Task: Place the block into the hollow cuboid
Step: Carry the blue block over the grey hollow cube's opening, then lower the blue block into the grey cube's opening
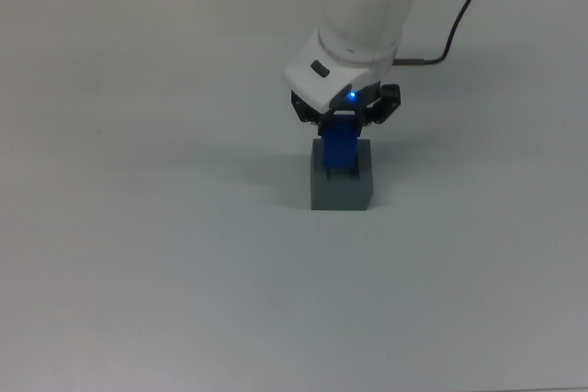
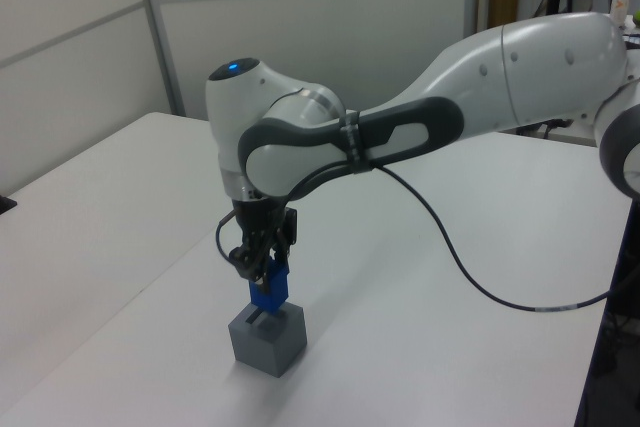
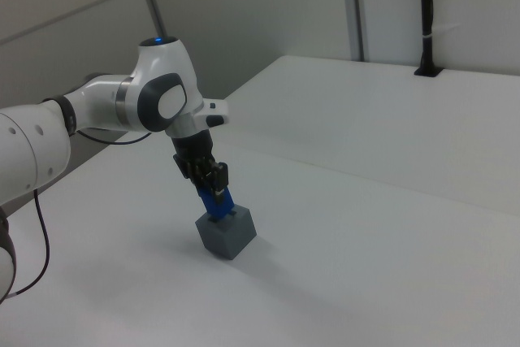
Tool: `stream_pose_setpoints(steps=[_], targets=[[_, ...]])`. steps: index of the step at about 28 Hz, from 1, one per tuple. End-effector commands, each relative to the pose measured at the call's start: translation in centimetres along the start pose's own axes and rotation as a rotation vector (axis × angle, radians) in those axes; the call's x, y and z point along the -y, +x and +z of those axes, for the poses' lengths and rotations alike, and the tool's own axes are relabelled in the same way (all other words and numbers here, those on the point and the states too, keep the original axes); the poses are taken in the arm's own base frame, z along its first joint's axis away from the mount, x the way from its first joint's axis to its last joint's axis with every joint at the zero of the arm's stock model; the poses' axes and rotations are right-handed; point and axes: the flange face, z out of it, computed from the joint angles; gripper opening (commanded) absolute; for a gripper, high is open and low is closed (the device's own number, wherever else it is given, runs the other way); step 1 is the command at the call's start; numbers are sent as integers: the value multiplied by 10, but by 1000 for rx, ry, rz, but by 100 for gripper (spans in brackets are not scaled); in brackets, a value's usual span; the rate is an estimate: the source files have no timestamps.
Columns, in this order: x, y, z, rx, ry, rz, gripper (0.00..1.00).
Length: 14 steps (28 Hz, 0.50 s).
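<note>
The tool (image 1: 341, 122) is clamped on the top part of the block (image 1: 338, 148), with one finger on each side of it. The block hangs down from the tool with its long side standing up and down.

The hollow cuboid (image 1: 341, 188) sits on the white desk (image 1: 138, 227), near the middle and well away from every edge. Nothing else sits close to it.

The thing that matters most is how the block lines up with the square hole in the top of the hollow cuboid. In the top view the block is right over the hole and hides most of it. In the left view (image 2: 268, 289) and the right view (image 3: 215, 200) the bottom of the block is down at the top face of the hollow cuboid (image 2: 267, 338), at the mouth of the hole or a little way in. How deep it has gone cannot be told.

So the hole lies straight below the tool, not off to a side. The next move looks like a short push straight down, then letting go. The block is thinner than the hole, so it should slip in if it stays upright. If it leans, a bottom corner could catch on the rim.
</note>
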Motion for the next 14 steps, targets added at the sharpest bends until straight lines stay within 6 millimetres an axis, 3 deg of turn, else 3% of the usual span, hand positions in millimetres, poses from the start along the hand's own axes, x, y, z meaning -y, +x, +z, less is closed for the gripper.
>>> stream_pose_setpoints(steps=[1,8,14], targets=[[7,1,-1,24,-19,110,28],[12,0,5,31,-21,110,28],[14,3,21,43,-40,91,29]])
